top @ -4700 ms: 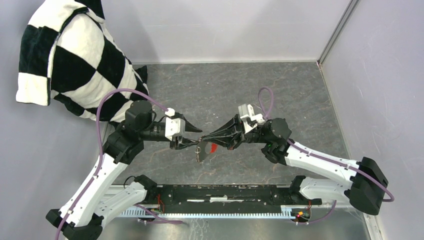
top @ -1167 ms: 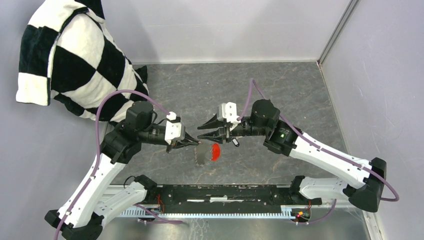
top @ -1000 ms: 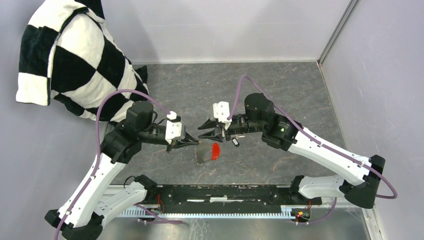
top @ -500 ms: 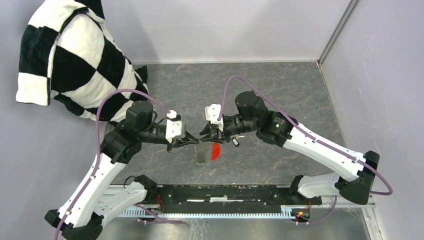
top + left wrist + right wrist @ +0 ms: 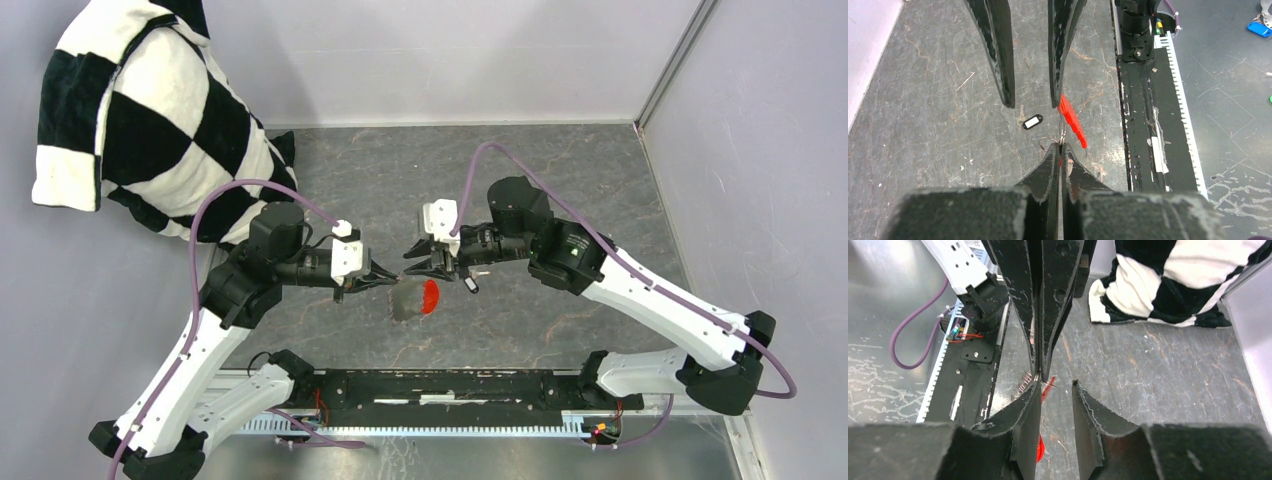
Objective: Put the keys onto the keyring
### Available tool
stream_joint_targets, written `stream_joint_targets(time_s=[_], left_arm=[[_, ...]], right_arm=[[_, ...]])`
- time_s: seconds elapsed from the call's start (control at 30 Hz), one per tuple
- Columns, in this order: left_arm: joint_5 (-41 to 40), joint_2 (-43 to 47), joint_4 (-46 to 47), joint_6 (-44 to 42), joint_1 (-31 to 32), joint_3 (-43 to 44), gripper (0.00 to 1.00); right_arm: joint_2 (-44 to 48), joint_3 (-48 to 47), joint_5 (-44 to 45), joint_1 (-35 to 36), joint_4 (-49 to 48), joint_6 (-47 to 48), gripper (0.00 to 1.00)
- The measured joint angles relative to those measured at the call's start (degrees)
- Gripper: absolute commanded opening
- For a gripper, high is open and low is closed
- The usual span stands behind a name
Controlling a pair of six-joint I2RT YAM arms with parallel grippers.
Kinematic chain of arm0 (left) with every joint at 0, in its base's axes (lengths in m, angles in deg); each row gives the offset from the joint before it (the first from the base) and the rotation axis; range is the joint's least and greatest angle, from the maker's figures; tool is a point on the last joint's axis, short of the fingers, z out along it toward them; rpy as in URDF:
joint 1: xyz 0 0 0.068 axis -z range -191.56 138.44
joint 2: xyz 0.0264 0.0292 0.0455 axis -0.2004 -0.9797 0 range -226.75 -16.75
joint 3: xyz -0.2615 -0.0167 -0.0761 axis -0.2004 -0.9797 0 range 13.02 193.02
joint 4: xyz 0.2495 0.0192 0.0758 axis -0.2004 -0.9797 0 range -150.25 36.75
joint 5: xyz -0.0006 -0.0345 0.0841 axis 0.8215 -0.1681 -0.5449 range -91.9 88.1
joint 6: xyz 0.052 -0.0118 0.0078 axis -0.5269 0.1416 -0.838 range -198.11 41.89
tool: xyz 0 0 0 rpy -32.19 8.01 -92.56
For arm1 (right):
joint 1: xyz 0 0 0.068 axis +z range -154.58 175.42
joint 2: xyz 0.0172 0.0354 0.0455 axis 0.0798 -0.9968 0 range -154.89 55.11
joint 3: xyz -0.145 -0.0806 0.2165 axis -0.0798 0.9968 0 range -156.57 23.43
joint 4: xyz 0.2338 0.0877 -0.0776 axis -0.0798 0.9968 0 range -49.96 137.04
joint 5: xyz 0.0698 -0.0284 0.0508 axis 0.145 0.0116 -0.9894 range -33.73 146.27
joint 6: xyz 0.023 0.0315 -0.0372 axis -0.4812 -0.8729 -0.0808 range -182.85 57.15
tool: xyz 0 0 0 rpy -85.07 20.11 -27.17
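My left gripper (image 5: 388,280) is shut on the keyring (image 5: 1049,142), a thin wire ring showing at its tips (image 5: 1060,146). The ring's elongated red fob (image 5: 1072,121) hangs below, well above the stone-grey table (image 5: 560,180); from above the fob (image 5: 429,297) is a red spot. My right gripper (image 5: 413,260) faces the left one tip to tip, open, with nothing between its fingers (image 5: 1030,400). Its left finger half hides the fob (image 5: 1040,447) and reaches the ring's chain (image 5: 1025,380). A black-headed key (image 5: 1032,121) lies on the table under the right gripper; from above the key (image 5: 470,285) sits right of the fob.
A black-and-white checked cloth (image 5: 140,120) is heaped at the back left. Pale walls (image 5: 760,150) close the back and right sides. The black base rail (image 5: 450,385) runs along the near edge. A blue tag (image 5: 1260,27) lies off the table.
The right gripper opened partway and turned, staying by the left gripper's tips. The left gripper closed on the keyring.
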State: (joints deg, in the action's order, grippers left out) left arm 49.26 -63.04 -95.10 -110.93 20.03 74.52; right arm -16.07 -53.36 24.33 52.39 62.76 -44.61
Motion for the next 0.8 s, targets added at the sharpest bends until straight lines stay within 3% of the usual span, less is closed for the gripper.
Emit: stream_joint_targets(time_s=[0.23,0.67,0.8], left_arm=[[-0.09,0.68,1.53,1.75,0.00,-0.44,0.02],[-0.07,1.70,2.21,2.43,0.00,-0.83,0.02],[-0.04,1.73,2.21,2.60,0.00,-0.83,0.02]], right_arm=[[1.31,2.29,-4.55,-0.07,-5.35,-3.56,0.34],[-1.90,2.62,-6.64,-0.07,-4.94,-4.90,0.29],[-2.62,2.62,-6.58,-0.07,-4.31,-4.72,0.15]])
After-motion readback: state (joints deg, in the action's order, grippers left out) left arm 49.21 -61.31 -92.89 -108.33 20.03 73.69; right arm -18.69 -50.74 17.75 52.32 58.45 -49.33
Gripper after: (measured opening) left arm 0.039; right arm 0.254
